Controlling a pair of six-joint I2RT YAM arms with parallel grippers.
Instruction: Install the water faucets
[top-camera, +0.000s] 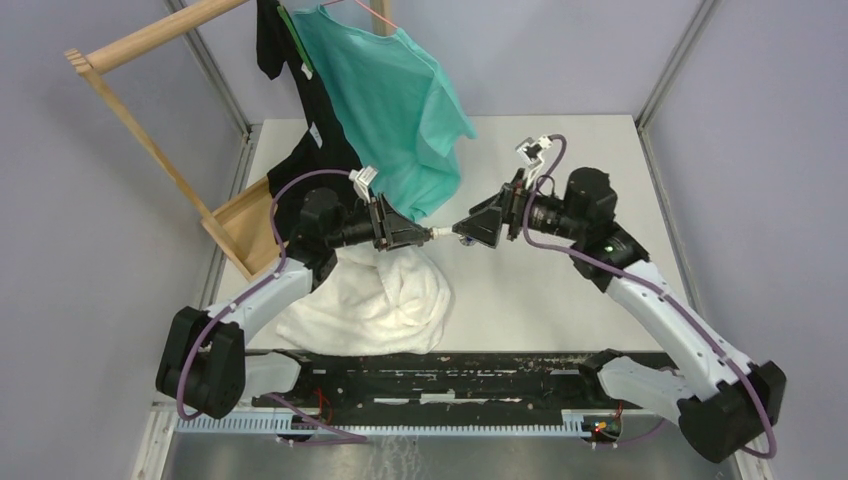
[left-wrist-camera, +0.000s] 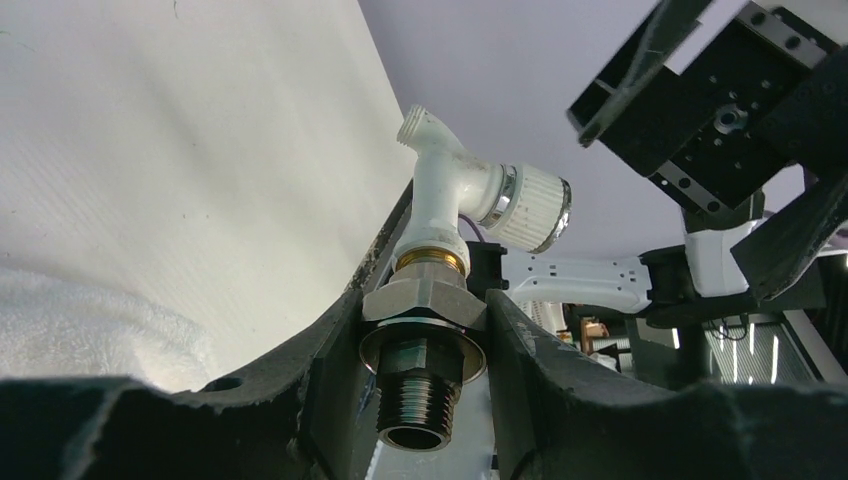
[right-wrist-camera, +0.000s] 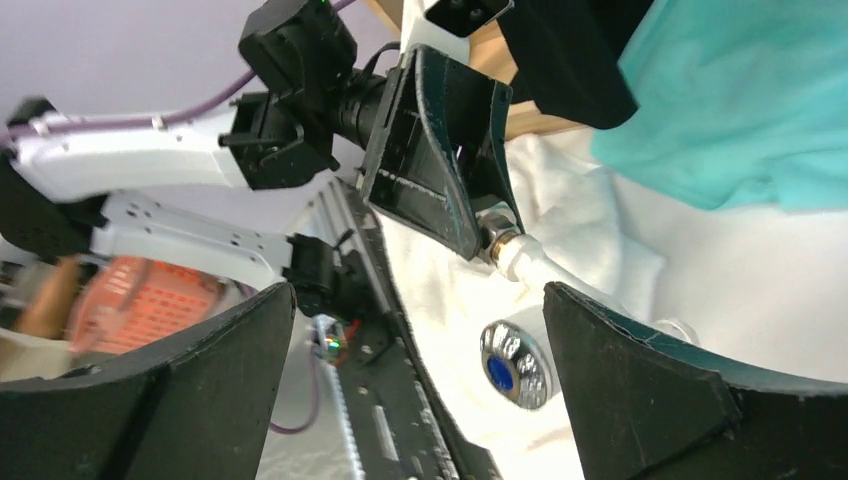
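The faucet sits at the centre of the overhead view, between the two arms. The left end effector (left-wrist-camera: 428, 315) is closed on the silver threaded fitting (left-wrist-camera: 420, 350), its fingers (left-wrist-camera: 300, 390) clamping the hexagonal collar. The white plastic spout (left-wrist-camera: 437, 195) rises from that collar toward the upper middle of the left wrist view, held off the tabletop (top-camera: 560, 290). The right end effector (right-wrist-camera: 417, 300) stands wide apart and holds nothing. Its two fingers (right-wrist-camera: 640, 400) fill the lower corners of the right wrist view, with the spout's round cap (right-wrist-camera: 514, 364) and blue dot between them, touching neither.

Handling, as I judge it: the assembly is small, rigid and light, with most weight in the metal end. The smooth plastic and chromed cap look slippery. The hex flats give the surest hold and are occupied. With the right side I would take the straight white barrel just beside the collar, not the cap, which probably turns.

Views compared: only the left wrist view shows the bare thread below the collar and the flats seated between the fingers. Only the right wrist view shows the gap on each side of the cap. Only the overhead view shows both arms nose to nose above a white towel (top-camera: 380, 300), with a teal shirt (top-camera: 400, 100) hanging near a wooden rack (top-camera: 160, 30) at upper left.
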